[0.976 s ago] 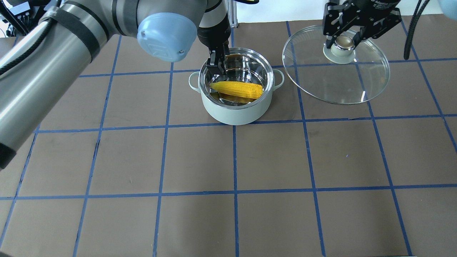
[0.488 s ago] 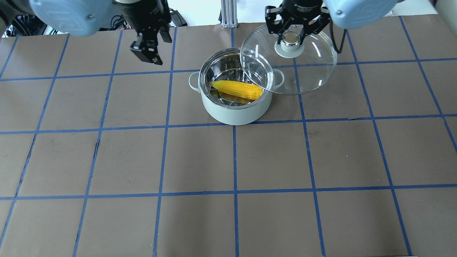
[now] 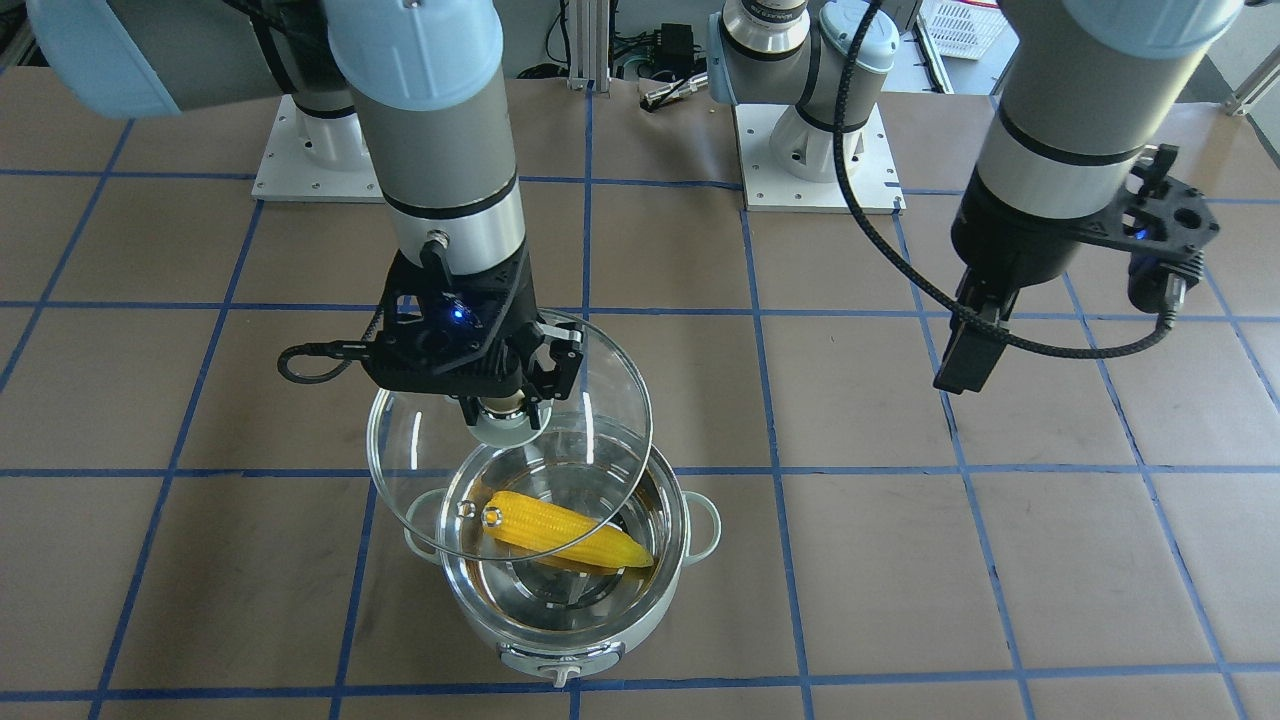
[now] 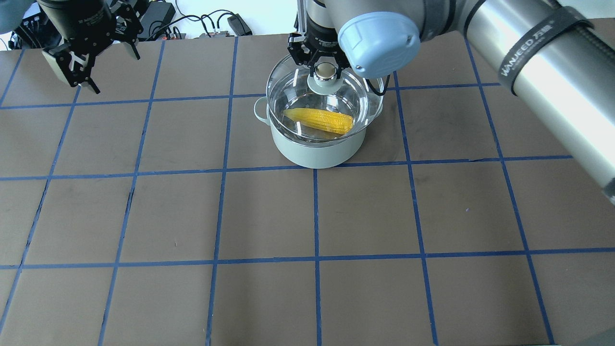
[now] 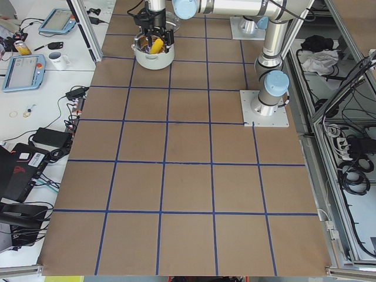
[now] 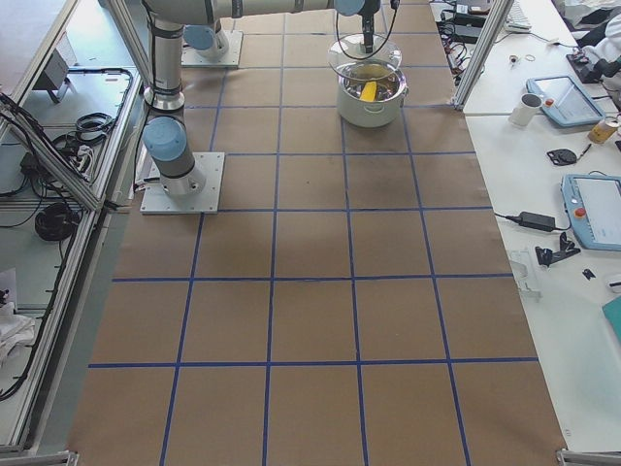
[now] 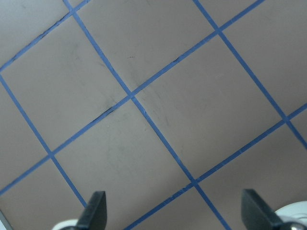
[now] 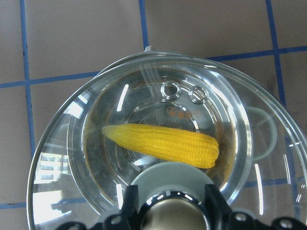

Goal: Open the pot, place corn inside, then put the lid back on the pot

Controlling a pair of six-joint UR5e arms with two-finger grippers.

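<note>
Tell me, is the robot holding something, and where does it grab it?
The right pincer holds the lid by its knob, over the pot with the corn. The left pincer is open and holds nothing.

A round, pale mint-green pot [image 4: 312, 154] stands upright. Its inside is shiny steel, it has a small loop handle on each side, and a knob sits on the wall facing away from the robot.

A bright yellow corn cob [image 4: 319, 120] lies on its side across the pot's steel floor, with its pointed tip toward the robot's left.

A clear glass dome lid [image 4: 358, 98] hangs over the pot, held by its beige ball knob [image 4: 325, 71] in the right gripper [image 4: 325, 67]. It covers most of the opening, offset a little toward the robot. It appears lifted clear of the rim, though contact is hard to judge. Two small steam holes [image 8: 169, 89] pierce the glass.
</note>
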